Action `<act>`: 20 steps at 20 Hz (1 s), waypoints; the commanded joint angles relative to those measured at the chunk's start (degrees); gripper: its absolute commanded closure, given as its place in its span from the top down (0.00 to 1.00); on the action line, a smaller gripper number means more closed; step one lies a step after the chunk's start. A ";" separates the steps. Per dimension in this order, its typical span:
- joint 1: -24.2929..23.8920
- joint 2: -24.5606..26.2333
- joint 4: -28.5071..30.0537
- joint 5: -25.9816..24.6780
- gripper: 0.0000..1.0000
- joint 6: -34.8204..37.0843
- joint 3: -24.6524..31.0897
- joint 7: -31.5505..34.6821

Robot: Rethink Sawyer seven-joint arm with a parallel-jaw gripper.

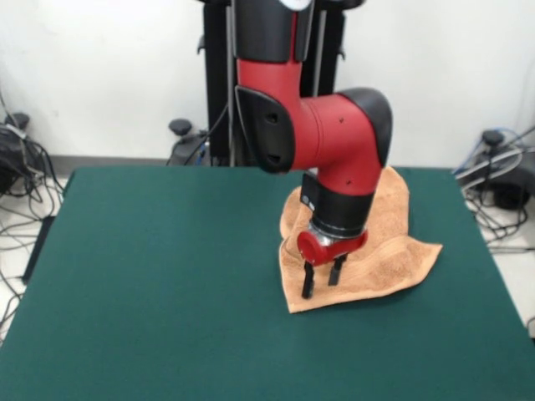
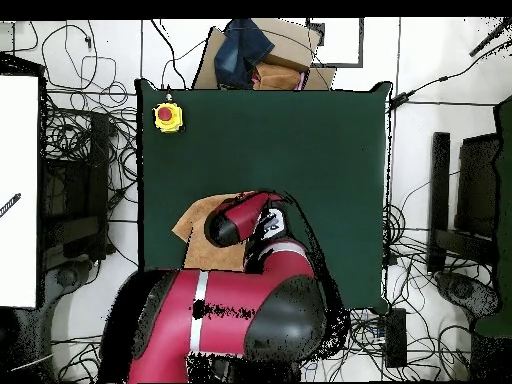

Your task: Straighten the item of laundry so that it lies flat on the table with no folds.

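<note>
The peach-orange towel lies on the dark green table, right of centre and towards the robot's side. It is not flat: its outline is irregular, one corner juts to the right, and a fold shows on its left part. My gripper points down over the towel's near edge with its two black fingers apart, the tips at or just above the cloth. In the overhead view the arm hides the gripper and most of the towel, of which only a part shows beside the arm.
A yellow box with a red button sits on a table corner far from the robot. A cardboard box with dark cloth stands beyond that far edge. Cables and equipment lie on the floor around the table.
</note>
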 commanded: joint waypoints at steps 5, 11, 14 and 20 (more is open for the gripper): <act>0.68 3.12 -5.32 -3.46 1.00 5.96 3.78 -2.97; 0.50 1.38 -2.24 -2.84 1.00 8.42 3.93 -3.43; -0.43 -2.06 2.63 -2.23 1.00 10.62 5.33 -4.62; 0.12 -0.28 0.67 -3.37 1.00 9.77 4.49 -3.29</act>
